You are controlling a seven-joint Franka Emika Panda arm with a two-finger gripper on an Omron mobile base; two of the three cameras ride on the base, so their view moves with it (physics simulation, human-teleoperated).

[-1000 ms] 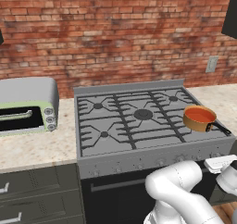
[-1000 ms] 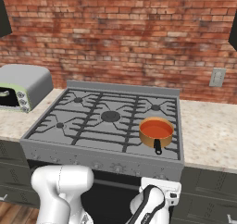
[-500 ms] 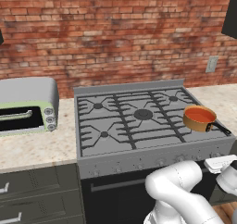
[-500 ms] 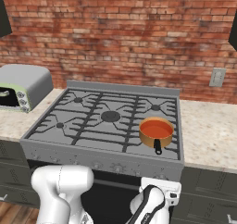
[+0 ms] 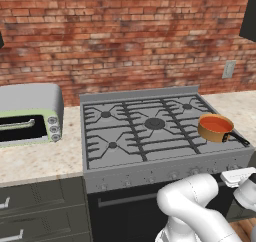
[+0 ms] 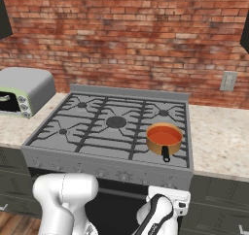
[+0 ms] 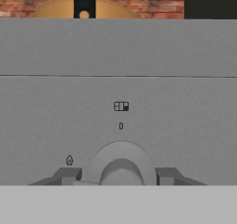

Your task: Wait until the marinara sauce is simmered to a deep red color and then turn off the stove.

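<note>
Stove [image 5: 150,131] centred against brick wall [image 5: 125,41], grey steel, five burners under dark grates, knob row along front panel, black oven door [image 5: 130,213] below. Small copper saucepan [image 6: 164,138] on front-right burner, dark handle pointing toward front edge of stove. Marinara sauce [image 6: 164,134] inside, smooth orange-red surface, flat, filling pan as small round disc; same pan in left base view at right side of cooktop [image 5: 216,128], handle angled off to the right. Toaster oven [image 5: 27,113] on tabletop [image 5: 40,158] left of stove, grey top, green front, three small dials, well apart from the pan. Wall outlet [image 6: 228,80] on brick right of stove, above right stretch of tabletop. Dark drawers [image 5: 40,211] under tabletop on the left. Arm folded low in front of oven door, white elbow visible in both base views, wrist end just below the front panel near right end of knob row. Hand [image 7: 120,177] pressed up to the stove front panel, one finger [image 7: 67,176] on each side of a round grey knob [image 7: 121,165], fingers set about the knob. Above knob on panel: small burner-position icon and a "0" mark; flame symbol to the lower left. Pan's copper wall and dark handle peeking over top edge of panel in hand view.
</note>
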